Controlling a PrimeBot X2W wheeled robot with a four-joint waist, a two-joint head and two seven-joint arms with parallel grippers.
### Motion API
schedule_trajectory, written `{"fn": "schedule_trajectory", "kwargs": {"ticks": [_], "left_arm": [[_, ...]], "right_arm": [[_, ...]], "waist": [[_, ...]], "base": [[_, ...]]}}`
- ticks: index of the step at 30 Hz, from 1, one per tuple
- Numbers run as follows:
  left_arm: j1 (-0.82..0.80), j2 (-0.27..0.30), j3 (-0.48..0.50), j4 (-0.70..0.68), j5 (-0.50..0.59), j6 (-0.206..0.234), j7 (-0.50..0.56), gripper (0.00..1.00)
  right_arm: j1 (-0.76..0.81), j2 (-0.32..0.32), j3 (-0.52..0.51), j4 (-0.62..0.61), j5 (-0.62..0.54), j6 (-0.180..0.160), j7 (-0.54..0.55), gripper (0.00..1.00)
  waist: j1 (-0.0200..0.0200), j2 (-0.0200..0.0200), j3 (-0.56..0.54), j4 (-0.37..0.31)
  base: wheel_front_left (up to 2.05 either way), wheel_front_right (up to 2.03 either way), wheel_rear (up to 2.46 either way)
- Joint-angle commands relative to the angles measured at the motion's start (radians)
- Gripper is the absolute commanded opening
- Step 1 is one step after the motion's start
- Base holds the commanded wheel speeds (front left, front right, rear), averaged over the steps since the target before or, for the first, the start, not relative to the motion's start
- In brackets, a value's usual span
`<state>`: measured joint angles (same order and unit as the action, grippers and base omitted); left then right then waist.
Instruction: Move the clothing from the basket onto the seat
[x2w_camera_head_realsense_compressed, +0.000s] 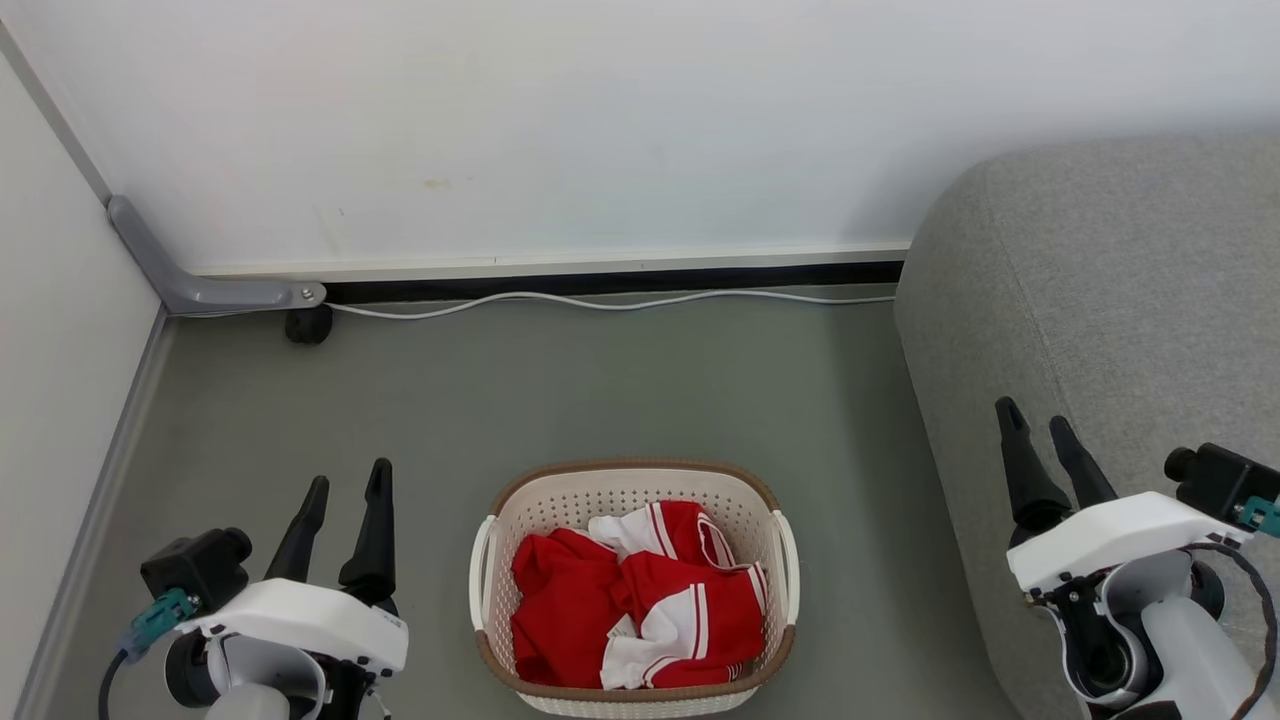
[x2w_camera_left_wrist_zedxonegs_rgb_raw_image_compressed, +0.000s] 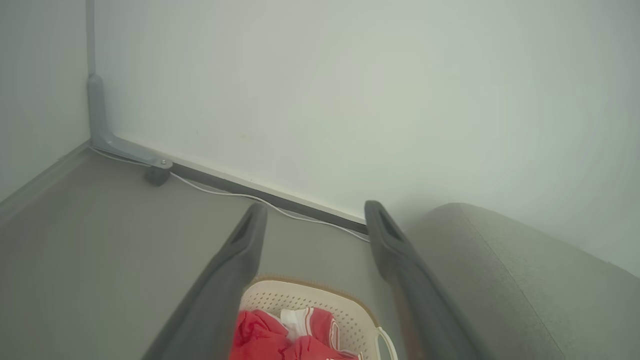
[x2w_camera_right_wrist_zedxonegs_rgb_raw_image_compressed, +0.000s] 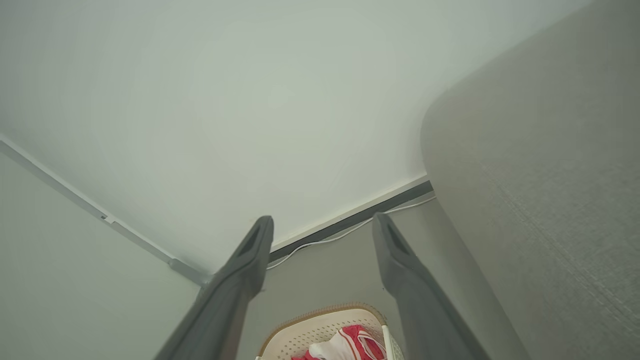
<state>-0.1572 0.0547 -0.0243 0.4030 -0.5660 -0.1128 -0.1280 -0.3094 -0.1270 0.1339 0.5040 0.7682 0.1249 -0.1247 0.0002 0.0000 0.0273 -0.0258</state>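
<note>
**On the floor beside the sofa: clothing all in the basket, both grippers open and empty**

On the grey floor (x2w_camera_head_realsense_compressed: 400, 420), between the two arms, stands the cream-white perforated plastic basket (x2w_camera_head_realsense_compressed: 635, 466) with a brown woven-look rim. The soft red clothing (x2w_camera_head_realsense_compressed: 640, 610) with white panels and thin striped trim lies crumpled inside it and covers most of its bottom. All the red fabric that can be seen is in the basket. The large grey fabric-upholstered seat (x2w_camera_head_realsense_compressed: 1100, 300) is at the robot's right, near the basket.

The left gripper (x2w_camera_head_realsense_compressed: 349, 477) hovers above the floor at the left of the basket, its two dark fingers spread apart and holding nothing. The right gripper (x2w_camera_head_realsense_compressed: 1034, 414) is above the edge of the seat, its fingers also apart and empty.

The task seems to be at its beginning: the first pick-up is not yet done. The next move probably calls for one gripper to go down over the rim, without pushing the wall, and to close on a raised fold. The garments are tangled, so one pinch may lift several pieces, and the lift should clear the rim before the carry to the seat.
</note>
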Motion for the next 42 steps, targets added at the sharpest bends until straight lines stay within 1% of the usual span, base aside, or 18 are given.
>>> {"fn": "schedule_trajectory", "kwargs": {"ticks": [1,22,27,32,38,42], "left_arm": [[-0.063,0.020,0.018,-0.021,0.035,0.009,-0.016,1.00],[-0.113,0.016,0.043,0.042,0.286,0.026,-0.078,1.00],[-0.124,0.012,0.057,0.063,0.322,0.029,-0.089,1.00],[-0.140,0.009,0.071,0.073,0.377,0.030,-0.104,1.00],[-0.154,0.007,0.080,0.076,0.448,0.021,-0.122,1.00],[-0.161,0.008,0.082,0.084,0.509,0.019,-0.134,1.00]], "right_arm": [[-0.054,-0.014,0.018,-0.017,-0.034,0.004,-0.020,1.00],[-0.130,-0.046,0.119,0.068,-0.278,0.005,-0.081,1.00],[-0.146,-0.054,0.129,0.080,-0.323,0.005,-0.093,1.00],[-0.164,-0.059,0.138,0.092,-0.371,0.005,-0.107,1.00],[-0.185,-0.067,0.148,0.110,-0.429,0.006,-0.125,1.00],[-0.199,-0.072,0.154,0.117,-0.474,0.006,-0.137,1.00]], "waist": [[-0.0001,0.0000,0.001,-0.001],[-0.0001,0.0000,0.005,-0.007],[-0.0001,0.0000,0.006,-0.007],[-0.0001,0.0000,0.009,-0.009],[-0.0001,0.0000,0.012,-0.011],[-0.0001,0.0000,0.014,-0.013]], "base": [[0.00,0.00,0.00],[0.00,0.00,0.00],[0.00,0.00,0.00],[0.00,0.00,0.00],[0.00,0.00,0.00],[0.00,0.00,0.00]]}}
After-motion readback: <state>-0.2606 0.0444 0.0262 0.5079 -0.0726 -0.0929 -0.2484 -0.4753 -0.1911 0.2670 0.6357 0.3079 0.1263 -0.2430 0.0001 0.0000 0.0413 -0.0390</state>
